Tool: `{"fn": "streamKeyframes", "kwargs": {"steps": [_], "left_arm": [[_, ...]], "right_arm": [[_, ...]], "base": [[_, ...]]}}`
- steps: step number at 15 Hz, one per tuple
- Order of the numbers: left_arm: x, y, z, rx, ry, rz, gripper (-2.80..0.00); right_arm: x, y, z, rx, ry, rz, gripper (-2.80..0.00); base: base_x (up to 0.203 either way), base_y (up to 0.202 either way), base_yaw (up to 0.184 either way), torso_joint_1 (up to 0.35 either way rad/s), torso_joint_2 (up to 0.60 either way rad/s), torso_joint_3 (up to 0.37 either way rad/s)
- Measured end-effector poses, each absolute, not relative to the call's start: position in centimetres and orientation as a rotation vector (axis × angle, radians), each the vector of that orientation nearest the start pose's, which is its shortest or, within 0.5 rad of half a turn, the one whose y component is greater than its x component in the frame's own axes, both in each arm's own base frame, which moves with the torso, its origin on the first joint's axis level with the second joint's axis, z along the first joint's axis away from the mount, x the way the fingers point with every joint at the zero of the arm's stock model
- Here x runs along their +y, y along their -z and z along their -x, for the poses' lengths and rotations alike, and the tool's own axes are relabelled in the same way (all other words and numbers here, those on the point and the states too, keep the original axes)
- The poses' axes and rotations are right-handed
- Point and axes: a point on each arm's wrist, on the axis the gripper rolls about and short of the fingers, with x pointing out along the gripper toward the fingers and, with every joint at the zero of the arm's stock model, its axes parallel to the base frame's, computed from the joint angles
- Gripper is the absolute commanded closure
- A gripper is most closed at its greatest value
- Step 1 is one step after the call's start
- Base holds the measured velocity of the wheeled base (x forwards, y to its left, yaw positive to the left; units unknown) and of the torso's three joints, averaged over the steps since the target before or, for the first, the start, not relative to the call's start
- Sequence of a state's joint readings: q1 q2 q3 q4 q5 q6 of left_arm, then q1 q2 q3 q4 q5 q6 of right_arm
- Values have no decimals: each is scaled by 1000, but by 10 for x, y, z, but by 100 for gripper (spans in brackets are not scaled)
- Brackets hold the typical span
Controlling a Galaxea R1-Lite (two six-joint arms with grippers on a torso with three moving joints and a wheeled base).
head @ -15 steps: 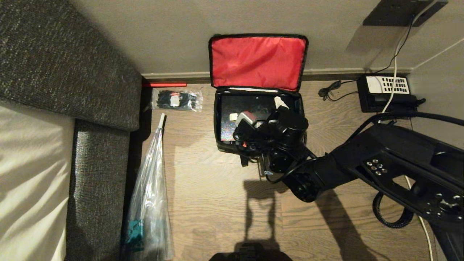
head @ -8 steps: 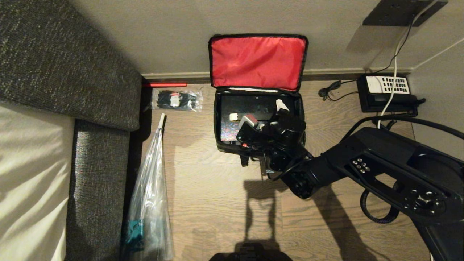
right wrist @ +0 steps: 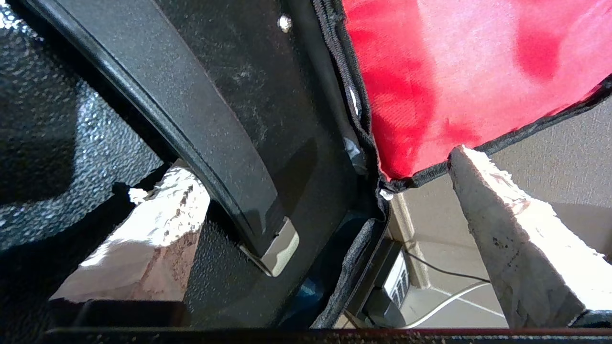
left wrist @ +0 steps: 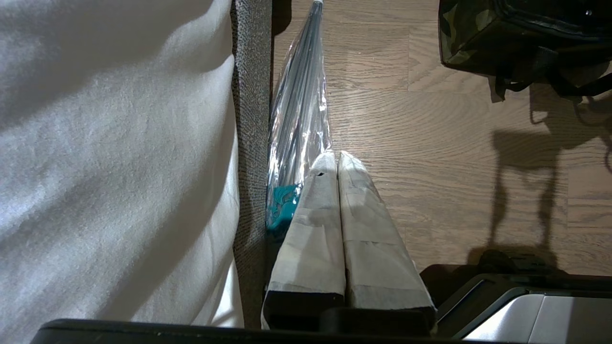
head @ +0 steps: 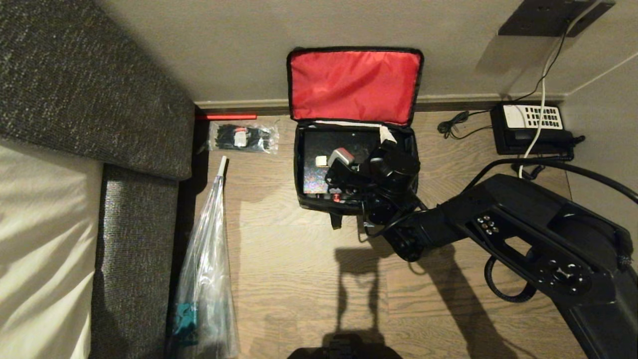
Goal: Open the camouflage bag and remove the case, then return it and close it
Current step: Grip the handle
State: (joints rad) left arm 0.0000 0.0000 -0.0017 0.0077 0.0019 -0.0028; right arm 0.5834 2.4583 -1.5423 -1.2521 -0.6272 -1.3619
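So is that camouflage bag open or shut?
Open. The bag's red-lined lid stands back against the wall, and the black case shows inside.

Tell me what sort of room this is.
Probably a hotel room or bedroom: a bed with white bedding on a grey fabric base, a corded telephone on the wood floor, and a bagged umbrella alongside.

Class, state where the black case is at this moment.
In the head view the case sits inside the open camouflage bag on the floor by the wall, below its raised red lid, with the right gripper open over it.
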Motion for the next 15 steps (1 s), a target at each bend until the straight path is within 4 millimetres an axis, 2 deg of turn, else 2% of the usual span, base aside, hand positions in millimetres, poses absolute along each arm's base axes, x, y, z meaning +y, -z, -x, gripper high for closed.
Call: {"fn": "streamKeyframes", "kwargs": {"steps": [4,10,15], "left_arm": [[0,-75,23,6,-2,3,0],[0,-75,23,6,-2,3,0],[0,-75,23,6,-2,3,0]], "right_arm": [[261,-135,-423,-222,247,1141,-280],[255,-142,-442,-258,322,1114,-280],[251,-139,-457,-247,345,1114,-280]], "base": [[0,0,0,0,0,0],[0,0,0,0,0,0],[0,0,0,0,0,0]]}}
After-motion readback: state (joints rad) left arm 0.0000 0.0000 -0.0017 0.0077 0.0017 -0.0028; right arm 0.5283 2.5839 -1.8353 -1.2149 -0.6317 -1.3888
